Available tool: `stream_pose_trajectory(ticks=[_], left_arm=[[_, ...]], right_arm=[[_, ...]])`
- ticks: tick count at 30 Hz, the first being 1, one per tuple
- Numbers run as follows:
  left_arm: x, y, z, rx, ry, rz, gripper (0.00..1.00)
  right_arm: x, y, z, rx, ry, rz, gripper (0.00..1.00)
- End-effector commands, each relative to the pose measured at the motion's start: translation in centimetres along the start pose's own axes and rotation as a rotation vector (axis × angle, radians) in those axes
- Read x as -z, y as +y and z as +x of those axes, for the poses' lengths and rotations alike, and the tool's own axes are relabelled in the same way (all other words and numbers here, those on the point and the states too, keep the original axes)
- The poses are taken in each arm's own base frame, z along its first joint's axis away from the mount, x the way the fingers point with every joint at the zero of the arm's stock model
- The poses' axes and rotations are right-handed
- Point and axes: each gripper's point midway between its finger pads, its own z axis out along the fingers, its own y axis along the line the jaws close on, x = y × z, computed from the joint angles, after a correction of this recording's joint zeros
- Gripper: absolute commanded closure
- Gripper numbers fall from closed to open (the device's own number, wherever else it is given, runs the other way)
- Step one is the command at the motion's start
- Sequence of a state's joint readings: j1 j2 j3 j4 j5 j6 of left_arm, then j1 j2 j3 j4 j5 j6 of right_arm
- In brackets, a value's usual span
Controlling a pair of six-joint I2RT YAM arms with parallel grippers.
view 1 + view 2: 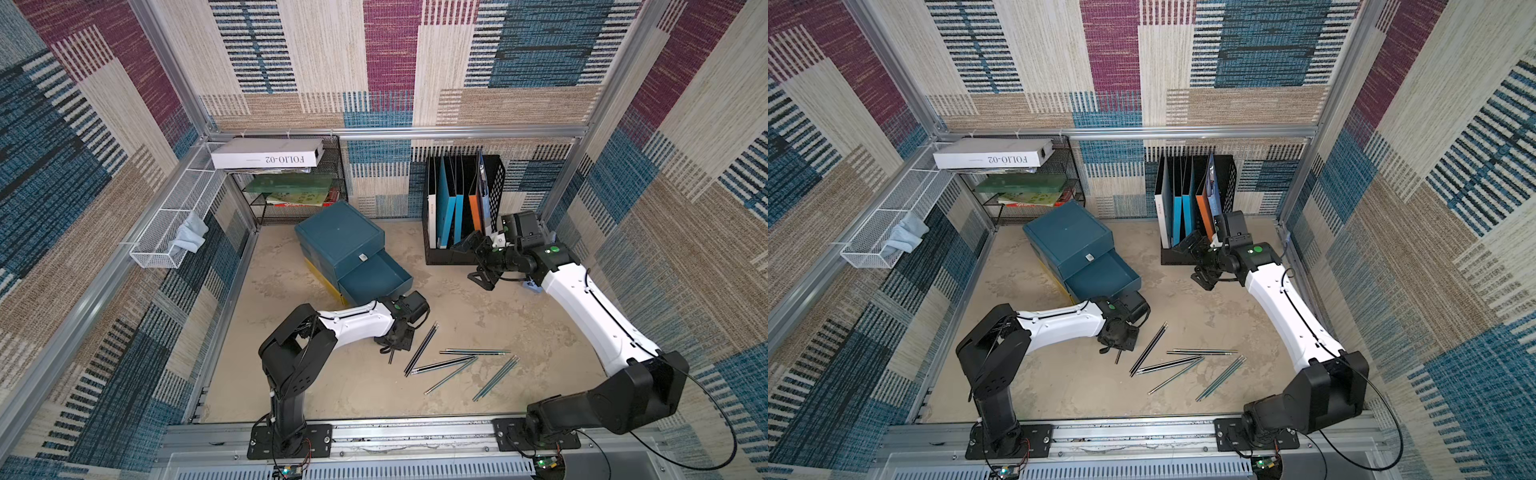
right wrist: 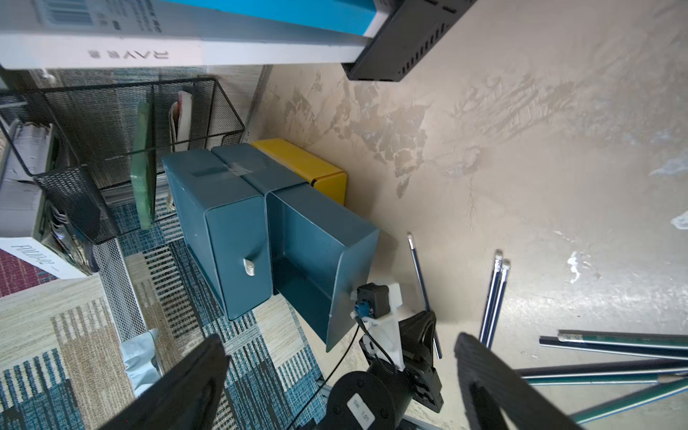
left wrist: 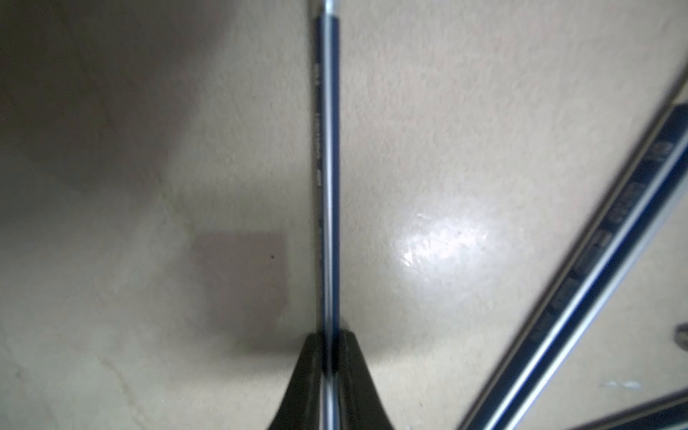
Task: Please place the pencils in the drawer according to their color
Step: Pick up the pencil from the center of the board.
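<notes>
Several pencils lie scattered on the beige table: a dark pair (image 1: 422, 349) (image 1: 1148, 349), two dark ones (image 1: 473, 352), and teal ones (image 1: 451, 375) (image 1: 496, 377). My left gripper (image 1: 392, 347) (image 3: 329, 335) is down at the table, shut on a dark pencil (image 3: 327, 167) that runs straight out between its jaws; this pencil (image 2: 420, 275) also shows in the right wrist view. The blue cabinet (image 1: 338, 235) has its middle drawer (image 1: 376, 278) (image 2: 316, 238) pulled open, nothing showing inside, and a yellow bottom drawer (image 2: 309, 163). My right gripper (image 1: 484, 274) (image 2: 340, 372) hangs open by the file holder, holding nothing.
A black file holder (image 1: 496, 183) with folders stands at the back right. A wire rack (image 1: 291, 183) with books and a white box is at the back left. A white mesh basket (image 1: 174, 216) with a cloth hangs on the left wall.
</notes>
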State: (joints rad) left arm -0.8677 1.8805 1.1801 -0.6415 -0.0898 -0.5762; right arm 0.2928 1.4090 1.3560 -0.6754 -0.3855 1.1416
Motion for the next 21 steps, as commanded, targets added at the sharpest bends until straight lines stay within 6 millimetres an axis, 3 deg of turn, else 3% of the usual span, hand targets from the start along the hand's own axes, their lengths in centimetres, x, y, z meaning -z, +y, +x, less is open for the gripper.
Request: stream_pose_trajectory(ticks=[1,2,9,21], left_arm=[[-1.1,-0.3,2.0,-0.005,0.088,0.026,0.96],[-1.1,-0.4,2.0,-0.008,0.091,0.027,1.0],[-0.1,-0.7,1.4,-0.029,0.078,0.036,1.0],[4.8,-1.9,-1.1,-0.034,-0.023,0.081,1.0]], right_arm=[[-0.2,-0.2,0.2,0.022,-0.003,-0.025,0.01],[-0.4,-0.8,0.3,0.015,-0.002,-0.014,0.01],[-1.3,-4.5,0.9,0.032,-0.01,0.052,0.01],[-3.2,-8.1,4.2,0.078,0.067,-0.092,0.01]])
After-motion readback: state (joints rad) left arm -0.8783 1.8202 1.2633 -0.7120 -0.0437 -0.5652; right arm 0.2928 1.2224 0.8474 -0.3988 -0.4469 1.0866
